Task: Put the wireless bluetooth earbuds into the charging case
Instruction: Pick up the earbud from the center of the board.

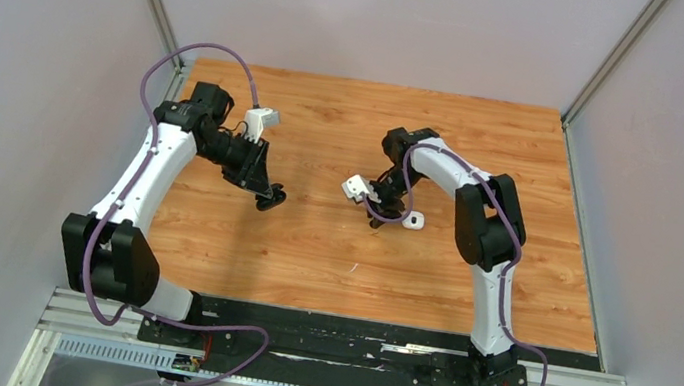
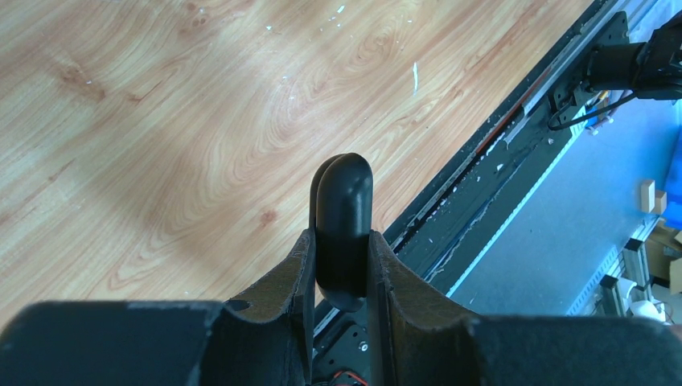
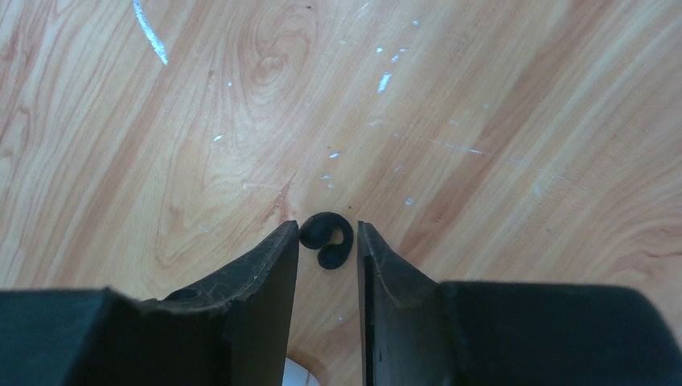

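In the left wrist view a black, rounded charging case (image 2: pixel 344 201) stands on edge between the pads of my left gripper (image 2: pixel 342 241), which is shut on it and holds it above the wooden table. From above, that left gripper (image 1: pixel 270 198) hangs left of the table's centre. My right gripper (image 3: pixel 326 227) is down at the table, open, with a small black curled earbud (image 3: pixel 326 240) lying on the wood between its fingertips. The left fingertip (image 3: pixel 283 241) is at the earbud's edge. In the top view the right gripper (image 1: pixel 380 207) hides that earbud.
A small white object (image 1: pixel 413 220) lies on the table just right of the right gripper, and a white patch (image 3: pixel 301 375) shows between that gripper's fingers near the frame's bottom edge. The table's black near edge and metal rail (image 2: pixel 515 145) lie beyond the left gripper.
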`<action>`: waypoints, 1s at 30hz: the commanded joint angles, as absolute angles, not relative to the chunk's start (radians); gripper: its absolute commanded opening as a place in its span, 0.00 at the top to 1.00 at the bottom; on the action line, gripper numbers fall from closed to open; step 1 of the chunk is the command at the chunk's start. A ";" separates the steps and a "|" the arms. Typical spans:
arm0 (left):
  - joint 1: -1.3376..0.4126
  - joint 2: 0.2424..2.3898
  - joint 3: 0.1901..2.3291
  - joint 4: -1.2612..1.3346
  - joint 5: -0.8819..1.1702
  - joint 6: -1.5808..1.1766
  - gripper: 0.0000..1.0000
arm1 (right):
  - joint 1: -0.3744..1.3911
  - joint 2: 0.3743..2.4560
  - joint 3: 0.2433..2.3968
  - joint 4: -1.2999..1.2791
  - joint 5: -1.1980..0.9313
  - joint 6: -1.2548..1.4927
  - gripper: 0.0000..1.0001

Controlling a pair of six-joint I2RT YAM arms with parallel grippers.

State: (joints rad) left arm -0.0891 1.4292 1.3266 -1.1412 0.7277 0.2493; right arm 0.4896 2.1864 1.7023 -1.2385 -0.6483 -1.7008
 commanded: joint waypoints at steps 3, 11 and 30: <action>-0.083 1.427 1.330 -1.128 0.752 0.246 1.00 | 0.488 2.165 1.787 -1.270 -0.703 -1.692 0.68; -0.083 1.422 1.330 -1.139 0.751 0.251 1.00 | 0.491 2.208 1.813 -1.272 -0.699 -1.686 0.68; -0.084 1.431 1.330 -1.133 0.754 0.248 1.00 | 0.492 2.264 1.841 -1.252 -0.716 -1.582 0.67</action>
